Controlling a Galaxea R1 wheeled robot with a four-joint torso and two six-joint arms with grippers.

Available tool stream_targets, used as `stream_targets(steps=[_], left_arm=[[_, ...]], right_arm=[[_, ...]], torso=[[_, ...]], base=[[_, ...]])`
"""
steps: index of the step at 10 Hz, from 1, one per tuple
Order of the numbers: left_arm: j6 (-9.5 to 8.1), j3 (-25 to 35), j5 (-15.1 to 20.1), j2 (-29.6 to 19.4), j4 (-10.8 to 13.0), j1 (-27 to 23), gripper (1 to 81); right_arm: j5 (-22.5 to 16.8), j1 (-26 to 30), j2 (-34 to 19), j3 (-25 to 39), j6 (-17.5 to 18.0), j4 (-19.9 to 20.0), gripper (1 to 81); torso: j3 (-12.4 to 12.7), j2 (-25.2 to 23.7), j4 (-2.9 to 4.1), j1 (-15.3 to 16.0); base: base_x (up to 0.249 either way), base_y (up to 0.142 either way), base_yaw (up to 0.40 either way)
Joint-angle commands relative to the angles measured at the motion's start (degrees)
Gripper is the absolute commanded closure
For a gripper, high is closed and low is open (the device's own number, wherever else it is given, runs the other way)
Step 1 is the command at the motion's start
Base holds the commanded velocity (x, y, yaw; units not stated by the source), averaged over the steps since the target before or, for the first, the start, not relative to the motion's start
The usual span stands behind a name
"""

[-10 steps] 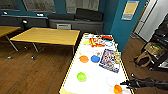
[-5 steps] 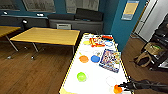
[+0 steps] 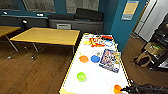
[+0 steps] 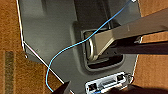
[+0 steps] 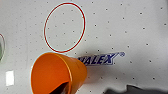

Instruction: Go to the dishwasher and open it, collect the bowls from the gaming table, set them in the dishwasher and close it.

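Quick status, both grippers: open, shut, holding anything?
Left gripper: cannot be told.
Right gripper: at the orange bowl on the gaming table, a dark finger inside its rim; a firm grip cannot be told.

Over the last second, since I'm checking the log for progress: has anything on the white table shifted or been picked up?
Nothing visibly changed. The right claw sits by the orange bowl at the near edge of the gaming table, as before. The lime-green bowl, the blue bowl and the game box lie where they were.
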Motion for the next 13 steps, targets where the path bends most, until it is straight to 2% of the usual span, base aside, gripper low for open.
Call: stream_targets(steps=[1, 7, 8, 10, 11, 12, 13], left_arm=[[0.18, 0.48, 3.58, -0.14, 0.03, 0.01, 1.0], [0.09, 0.30, 3.41, -0.49, -0.06, 0.19, 1.0], [0.09, 0.39, 3.41, -0.49, -0.06, 0.36, 1.0], [0.18, 0.48, 3.32, -0.49, 0.03, 0.36, 1.0], [0.18, 0.48, 3.23, -0.49, 0.03, 0.36, 1.0], [0.18, 0.48, 3.06, -0.40, 0.21, 0.36, 1.0], [0.18, 0.57, 3.06, -0.06, 0.56, 0.28, 1.0]], right_arm=[[-0.16, 5.73, -1.68, 0.50, 0.16, 1.13, 1.0], [0.44, 6.26, 4.73, -3.62, 0.25, 1.13, 1.0], [0.53, 5.56, 5.79, -4.68, 0.16, 1.13, 81.1], [0.62, 4.85, 5.45, -4.34, 0.25, 1.31, 81.1], [0.53, 5.72, 3.01, -1.29, 0.42, 1.49, 81.1], [0.19, 7.66, -2.16, 4.94, 1.65, 1.75, 81.1], [-0.52, 10.46, -9.71, 13.20, 3.05, 1.49, 81.1]], torso=[[0.00, 0.00, 0.00, 0.00], [0.00, 0.00, 0.00, 0.00], [0.00, 0.00, 0.00, 0.00], [0.00, 0.00, 0.00, 0.00], [0.00, 0.00, 0.00, 0.00], [0.00, 0.00, 0.00, 0.00], [0.00, 0.00, 0.00, 0.00]], base=[[0.000, 0.000, 0.000], [0.000, 0.000, 0.000], [0.000, 0.000, 0.000], [0.000, 0.000, 0.000], [0.000, 0.000, 0.000], [0.000, 0.000, 0.000], [0.000, 0.000, 0.000]])
